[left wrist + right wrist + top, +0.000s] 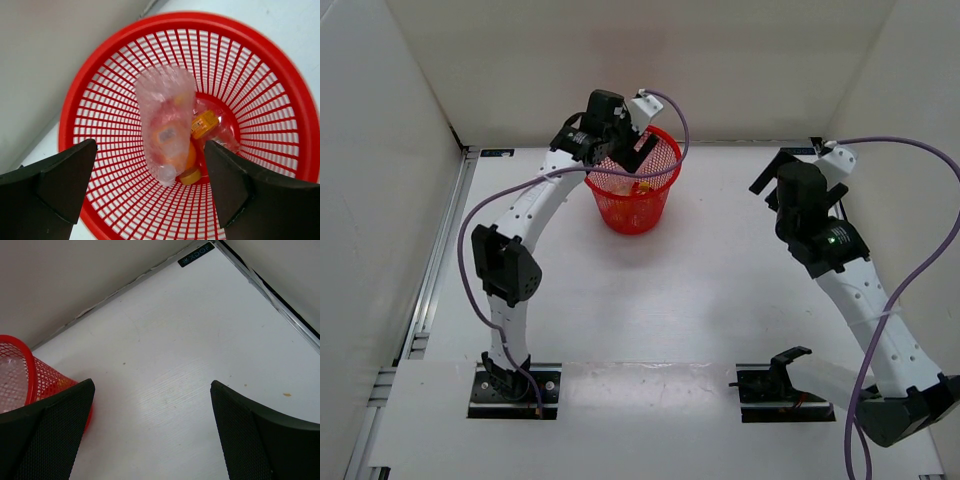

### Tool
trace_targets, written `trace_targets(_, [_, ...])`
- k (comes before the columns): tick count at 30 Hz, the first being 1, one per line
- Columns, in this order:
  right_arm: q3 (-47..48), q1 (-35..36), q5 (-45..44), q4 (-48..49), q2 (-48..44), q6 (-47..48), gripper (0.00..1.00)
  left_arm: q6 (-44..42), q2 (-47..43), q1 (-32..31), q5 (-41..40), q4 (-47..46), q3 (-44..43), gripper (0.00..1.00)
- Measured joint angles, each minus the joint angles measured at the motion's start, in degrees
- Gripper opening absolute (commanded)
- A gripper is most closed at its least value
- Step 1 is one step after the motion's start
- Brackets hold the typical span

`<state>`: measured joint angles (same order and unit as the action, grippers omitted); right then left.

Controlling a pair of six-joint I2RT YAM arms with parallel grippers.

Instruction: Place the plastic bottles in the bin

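The red mesh bin (635, 200) stands at the far middle of the table. My left gripper (632, 150) hangs open and empty over its mouth. In the left wrist view its gripper (150, 144) frames the bin's wall (100, 100), and all three bottles lie inside. The long clear bottle (167, 115) lies with its pale cap toward me. The stubby orange bottle (190, 161) lies partly under it. The short clear bottle with orange-yellow bands (210, 124) lies at the bottom right. My right gripper (772, 172) is open and empty, above the table right of the bin.
White walls close in the table at the back and both sides. The right wrist view shows its open gripper (152, 385) over bare table, the bin's rim (27, 360) at its left and a metal edge rail (280, 307) at the far right corner.
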<state>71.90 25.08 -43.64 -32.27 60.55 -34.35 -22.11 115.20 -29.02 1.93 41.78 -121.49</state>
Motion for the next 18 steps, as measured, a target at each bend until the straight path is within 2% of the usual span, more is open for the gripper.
trace_targets(7, [-0.48, 0.0, -0.15, -0.85, -0.68, -0.04, 1.0, 0.66, -7.06, -0.2, 0.09, -0.68, 0.0, 1.0])
trace_targets(12, [-0.94, -0.76, 0.33, -1.03, -0.74, 0.26, 1.0, 0.96, -16.7, 1.4, -4.5, -1.57, 3.8, 1.0])
trace_targets(16, [-3.89, -2.62, 2.05, -2.47, -0.98, -0.26, 1.0, 0.74, -28.57, 8.87, -12.07, -3.65, 14.58, 1.0])
trace_targets(18, [-6.08, -3.8, 3.82, -3.61, -0.98, -1.36, 1.0, 0.79, -34.29, 15.54, -16.61, -4.22, 22.05, 1.0])
